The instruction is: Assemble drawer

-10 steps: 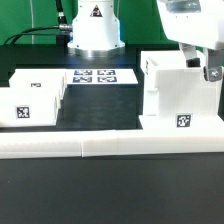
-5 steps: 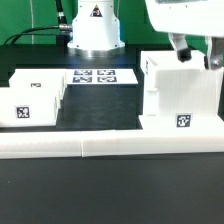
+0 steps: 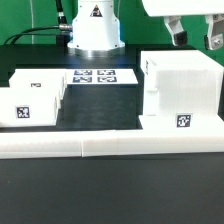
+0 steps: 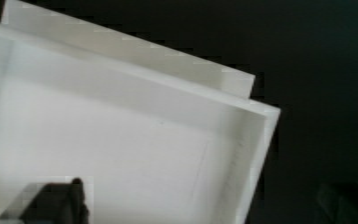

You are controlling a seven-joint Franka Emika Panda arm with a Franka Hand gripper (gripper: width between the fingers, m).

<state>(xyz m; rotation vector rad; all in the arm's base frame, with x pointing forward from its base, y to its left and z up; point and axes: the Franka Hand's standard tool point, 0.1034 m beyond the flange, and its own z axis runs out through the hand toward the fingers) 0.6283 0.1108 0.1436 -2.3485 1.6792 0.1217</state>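
Casing: the casing (image 3: 180,95) stands upright near the bench (image 3: 110,190) edge at the exterior view's right, just behind the border bars (image 3: 110,146); its tag faces the exterior camera
Trays: the near tray (image 3: 22,108) and the far tray (image 3: 42,82) sit side by side and close together at the bench edge on the exterior view's left; both are well apart from the casing, with the marker board (image 3: 95,76) between the two groups
Gripper: the gripper (image 3: 193,35) hangs above the casing's top, clear of it; the fingers (image 3: 175,30) are spread wide and hold nothing
Wrist view: white panels of the casing (image 4: 123,110) fill the left and middle of the picture, with dark table at the right and two dark finger tips (image 4: 55,200) low in it; the blur makes it hard to say which face this is, probably the top rim
Done: judging by the layout, the casing is placed against the bars; nothing else is joined
Left: neither tray is in the casing yet; both need to be picked up and slid into it, so most of the assembly remains
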